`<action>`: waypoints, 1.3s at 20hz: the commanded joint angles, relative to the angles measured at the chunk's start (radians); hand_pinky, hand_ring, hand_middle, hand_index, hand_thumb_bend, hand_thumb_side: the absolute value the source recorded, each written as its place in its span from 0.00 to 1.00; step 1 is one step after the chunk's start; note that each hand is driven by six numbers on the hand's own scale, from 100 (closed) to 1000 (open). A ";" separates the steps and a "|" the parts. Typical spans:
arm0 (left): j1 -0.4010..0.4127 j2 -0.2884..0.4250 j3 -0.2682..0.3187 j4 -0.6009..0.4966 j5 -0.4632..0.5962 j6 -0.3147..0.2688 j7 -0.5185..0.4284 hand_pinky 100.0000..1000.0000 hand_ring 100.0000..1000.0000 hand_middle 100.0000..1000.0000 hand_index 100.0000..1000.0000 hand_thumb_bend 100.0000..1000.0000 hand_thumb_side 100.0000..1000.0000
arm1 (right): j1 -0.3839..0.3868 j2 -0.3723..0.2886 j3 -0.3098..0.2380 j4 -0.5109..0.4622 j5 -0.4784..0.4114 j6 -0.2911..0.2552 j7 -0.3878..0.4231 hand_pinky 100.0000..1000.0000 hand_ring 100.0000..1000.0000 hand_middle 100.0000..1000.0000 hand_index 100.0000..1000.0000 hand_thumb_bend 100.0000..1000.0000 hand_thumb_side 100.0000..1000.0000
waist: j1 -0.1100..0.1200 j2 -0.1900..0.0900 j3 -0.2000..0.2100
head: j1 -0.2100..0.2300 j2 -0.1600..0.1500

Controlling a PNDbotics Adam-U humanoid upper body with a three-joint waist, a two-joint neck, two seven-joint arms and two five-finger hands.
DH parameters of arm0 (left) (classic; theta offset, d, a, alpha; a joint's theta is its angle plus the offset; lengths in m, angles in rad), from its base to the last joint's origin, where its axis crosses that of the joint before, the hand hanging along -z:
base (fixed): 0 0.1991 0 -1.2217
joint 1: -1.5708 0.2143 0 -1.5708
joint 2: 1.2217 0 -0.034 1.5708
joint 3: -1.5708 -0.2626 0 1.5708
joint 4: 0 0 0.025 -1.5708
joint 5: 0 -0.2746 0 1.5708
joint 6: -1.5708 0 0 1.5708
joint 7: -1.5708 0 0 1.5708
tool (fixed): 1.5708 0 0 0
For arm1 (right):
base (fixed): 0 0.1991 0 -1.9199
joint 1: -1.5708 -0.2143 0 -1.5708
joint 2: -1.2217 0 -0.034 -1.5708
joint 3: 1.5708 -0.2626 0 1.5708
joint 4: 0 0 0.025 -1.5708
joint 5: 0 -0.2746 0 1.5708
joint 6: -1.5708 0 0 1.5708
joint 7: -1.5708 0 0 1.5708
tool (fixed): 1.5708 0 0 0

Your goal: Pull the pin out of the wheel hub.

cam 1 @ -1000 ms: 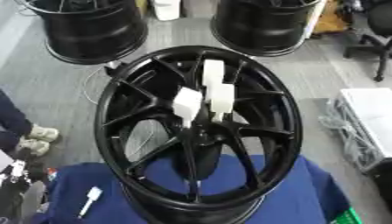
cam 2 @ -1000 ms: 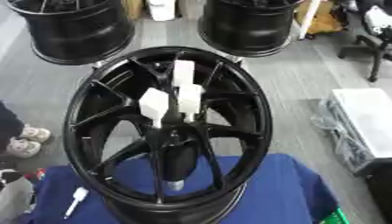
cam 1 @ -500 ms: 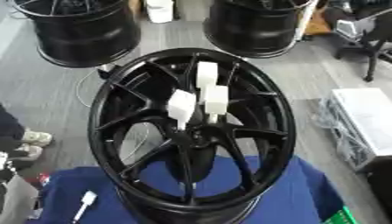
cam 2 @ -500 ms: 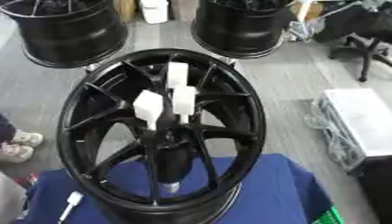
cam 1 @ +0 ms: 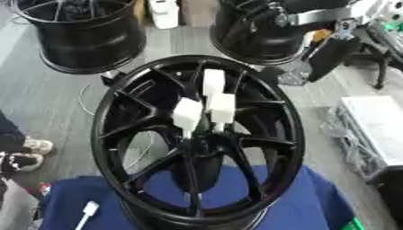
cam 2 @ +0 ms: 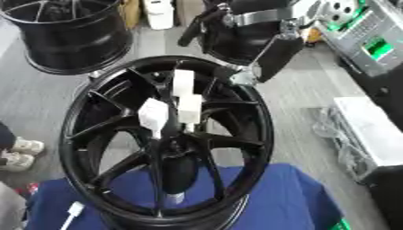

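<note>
A black wheel hub (cam 1: 197,143) stands tilted on a blue cloth (cam 1: 315,211), its spokes facing me. Three white block-shaped pins sit near its centre: one high (cam 1: 214,83), one below it (cam 1: 223,108), and one to the left (cam 1: 187,114). My right arm comes down from the upper right, black with a silver joint. Its hand (cam 2: 236,74) hangs at the rim's upper right, just right of the top pin and apart from it. Its fingers are too blurred to read. The left hand does not show.
Two more black wheels stand behind, at the left (cam 1: 78,31) and the right (cam 1: 260,27). A small white pin (cam 1: 85,212) lies on the cloth at lower left. A white box (cam 1: 378,126) sits on the floor at right, and a person's shoes (cam 1: 28,152) at left.
My right arm has come into view from the upper right and reached down to the rim's upper right edge. The camera has shifted a little; the wheel and pins stay put.
</note>
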 commanded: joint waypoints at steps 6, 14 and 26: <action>-0.017 0.007 -0.012 -0.032 0.005 0.001 -0.021 0.72 0.45 0.50 0.69 0.54 0.61 | -0.054 0.074 0.011 0.092 0.025 -0.058 0.064 0.74 0.72 0.88 0.93 0.00 0.55 | 0.008 -0.006 0.007 | -0.006 -0.012; -0.020 0.004 -0.016 -0.033 0.006 0.002 -0.030 0.72 0.45 0.50 0.69 0.55 0.61 | -0.068 0.150 0.004 0.216 0.050 -0.048 0.078 0.74 0.70 0.86 0.93 0.00 0.69 | 0.012 -0.003 0.008 | -0.007 -0.013; -0.018 -0.001 -0.018 -0.028 0.007 0.002 -0.034 0.72 0.45 0.50 0.69 0.55 0.61 | -0.076 0.225 -0.050 0.402 0.148 -0.065 0.061 0.73 0.70 0.84 0.92 0.00 0.75 | 0.017 -0.002 0.007 | -0.020 -0.016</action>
